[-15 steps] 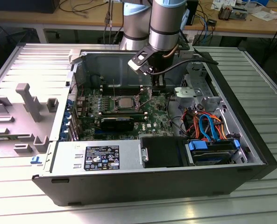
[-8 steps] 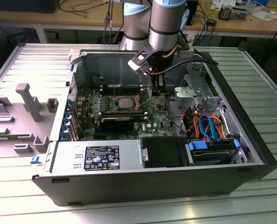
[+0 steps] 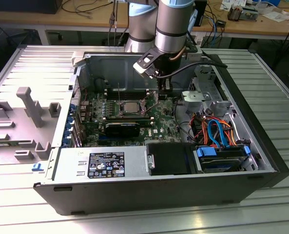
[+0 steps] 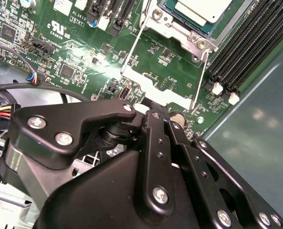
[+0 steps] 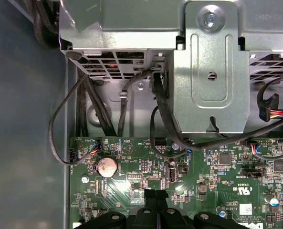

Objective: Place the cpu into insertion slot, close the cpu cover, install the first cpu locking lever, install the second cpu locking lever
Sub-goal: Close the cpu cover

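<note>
Fingers [image 4: 151, 131] of the gripper [image 4: 154, 113] are being held squeezed together on nothing, just over the green board [image 4: 84, 57]. The cpu cover [image 4: 156, 91] is being propped open (edge right by the fingertips), and the insertion slot [image 4: 179, 31] is being filled by the cpu [image 4: 202, 7].

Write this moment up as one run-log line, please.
cpu: in insertion slot | cpu cover: open | gripper: shut, near cover's edge

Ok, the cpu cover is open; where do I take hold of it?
Probably its free end bar, the broad silvery strip of the cpu cover opposite the hinge. Come from the gripper side: the side rails look thin, and the cpu sits beyond.
</note>
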`<state>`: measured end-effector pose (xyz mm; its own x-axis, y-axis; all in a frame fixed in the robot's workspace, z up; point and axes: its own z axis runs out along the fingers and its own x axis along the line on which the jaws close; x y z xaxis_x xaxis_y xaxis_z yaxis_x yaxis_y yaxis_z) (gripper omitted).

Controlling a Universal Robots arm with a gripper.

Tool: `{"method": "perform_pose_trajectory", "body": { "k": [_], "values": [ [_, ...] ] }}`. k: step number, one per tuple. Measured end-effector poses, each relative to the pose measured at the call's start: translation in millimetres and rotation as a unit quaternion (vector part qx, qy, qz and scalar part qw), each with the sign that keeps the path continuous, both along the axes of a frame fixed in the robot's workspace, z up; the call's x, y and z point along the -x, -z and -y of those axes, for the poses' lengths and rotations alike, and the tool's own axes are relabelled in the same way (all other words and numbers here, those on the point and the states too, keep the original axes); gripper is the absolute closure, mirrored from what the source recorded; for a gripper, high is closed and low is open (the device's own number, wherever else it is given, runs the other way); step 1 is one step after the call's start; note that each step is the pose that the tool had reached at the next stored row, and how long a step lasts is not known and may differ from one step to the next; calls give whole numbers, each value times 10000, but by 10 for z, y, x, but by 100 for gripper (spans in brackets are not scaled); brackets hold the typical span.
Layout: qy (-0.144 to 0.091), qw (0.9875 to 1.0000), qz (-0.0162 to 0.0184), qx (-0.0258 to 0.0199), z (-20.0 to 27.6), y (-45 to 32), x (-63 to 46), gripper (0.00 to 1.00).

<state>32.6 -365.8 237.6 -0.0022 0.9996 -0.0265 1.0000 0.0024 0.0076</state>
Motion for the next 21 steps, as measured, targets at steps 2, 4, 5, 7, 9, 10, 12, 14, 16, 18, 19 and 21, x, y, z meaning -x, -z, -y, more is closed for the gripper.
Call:
{"method": "perform_pose_trajectory", "body": {
  "k": [2, 4, 5, 7, 9, 10, 12, 14, 16, 18, 19, 21],
  "values": [
    [0, 10000, 0, 0, 0, 0, 0, 89],
    [0, 10000, 0, 0, 0, 0, 1, 89],
    [0, 10000, 0, 0, 0, 0, 1, 89],
    [1, 10000, 0, 0, 0, 0, 7, 89],
    [1, 10000, 0, -2, 0, 1, 18, 89],
    [1, 10000, 1, -2, 0, 2, 20, 89],
    [-1, 10000, 0, 0, 0, 1, 23, 89],
    [0, 10000, 0, 0, 0, 0, 25, 89],
    [0, 10000, 0, 0, 0, 0, 26, 89],
    [0, 10000, 0, 0, 0, 0, 36, 89],
    [0, 10000, 0, 0, 0, 0, 43, 89],
    [0, 10000, 0, 0, 0, 0, 51, 89]
  ]
}}
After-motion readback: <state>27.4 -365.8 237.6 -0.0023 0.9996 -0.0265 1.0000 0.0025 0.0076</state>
